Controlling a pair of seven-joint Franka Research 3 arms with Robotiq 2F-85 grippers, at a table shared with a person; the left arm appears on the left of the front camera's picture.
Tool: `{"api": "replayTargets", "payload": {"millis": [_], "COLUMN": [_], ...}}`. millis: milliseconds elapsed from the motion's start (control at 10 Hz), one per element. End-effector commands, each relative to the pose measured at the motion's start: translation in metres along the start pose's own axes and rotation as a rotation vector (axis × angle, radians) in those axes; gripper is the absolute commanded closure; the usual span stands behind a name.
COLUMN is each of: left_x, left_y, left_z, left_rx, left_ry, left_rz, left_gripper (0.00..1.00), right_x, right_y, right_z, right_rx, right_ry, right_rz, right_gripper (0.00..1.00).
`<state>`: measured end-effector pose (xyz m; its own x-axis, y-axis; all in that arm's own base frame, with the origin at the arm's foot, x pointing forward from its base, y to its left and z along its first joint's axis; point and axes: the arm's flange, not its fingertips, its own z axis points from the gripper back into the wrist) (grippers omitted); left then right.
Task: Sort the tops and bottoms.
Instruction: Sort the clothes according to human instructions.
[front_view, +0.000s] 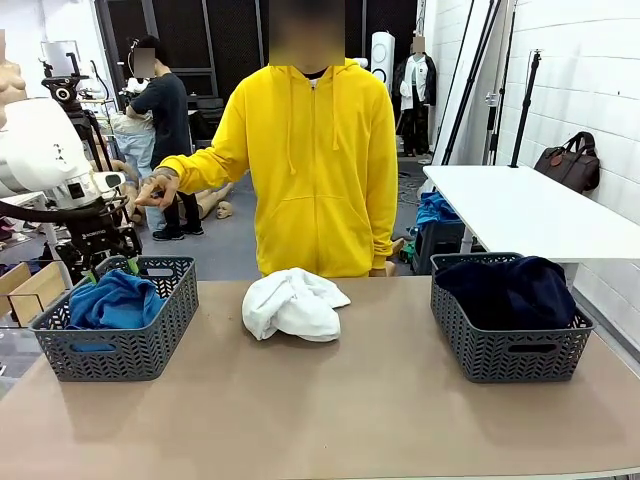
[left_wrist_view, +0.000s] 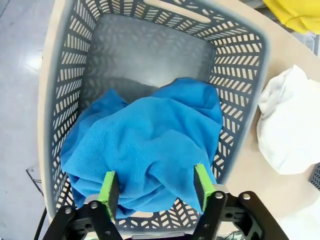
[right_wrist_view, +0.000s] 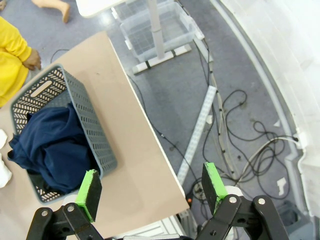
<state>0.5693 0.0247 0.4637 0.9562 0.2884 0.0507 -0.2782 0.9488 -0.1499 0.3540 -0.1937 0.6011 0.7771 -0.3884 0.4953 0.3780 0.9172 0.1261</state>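
Note:
A bright blue garment (front_view: 115, 300) lies crumpled in the left grey basket (front_view: 120, 355). My left gripper (front_view: 108, 268) hangs just above that basket; in the left wrist view its green pads (left_wrist_view: 109, 187) stand apart over the blue garment (left_wrist_view: 145, 140), gripper (left_wrist_view: 156, 187) open and holding nothing. A white garment (front_view: 293, 304) is bunched on the table's middle, also visible beside the basket (left_wrist_view: 289, 125). The dark navy garment (front_view: 512, 288) fills the right grey basket (front_view: 510, 345). My right gripper (right_wrist_view: 152, 187) is open, high over the table's right edge, with the navy garment (right_wrist_view: 47, 147) below left.
A person in a yellow hoodie (front_view: 315, 160) stands at the far side behind the white garment, one hand (front_view: 155, 190) held out toward the left arm. A white side table (front_view: 530, 205) stands at the right. Cables lie on the floor (right_wrist_view: 235, 125) past the table edge.

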Motion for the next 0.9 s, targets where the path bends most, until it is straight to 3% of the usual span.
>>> {"api": "replayTargets", "payload": {"millis": [0,600,800], "left_x": [-0.011,-0.015,-0.019], "left_y": [0.005,0.025,0.026], "left_z": [0.007,0.056,0.066], "left_rx": [-0.013,-0.031,-0.034], "left_ry": [-0.021,-0.109,-0.126], "left_rz": [-0.032,-0.045,-0.119], "left_gripper": [0.00,0.00,0.00], "right_x": [-0.002,-0.002,-0.002], "right_y": [0.001,0.001,0.001], "right_z": [0.000,0.000,0.000], "right_rx": [-0.009,-0.009,-0.009], "right_ry": [0.008,0.008,0.008], "right_rz": [0.003,0.003,0.003], "right_gripper": [0.00,0.00,0.00]}}
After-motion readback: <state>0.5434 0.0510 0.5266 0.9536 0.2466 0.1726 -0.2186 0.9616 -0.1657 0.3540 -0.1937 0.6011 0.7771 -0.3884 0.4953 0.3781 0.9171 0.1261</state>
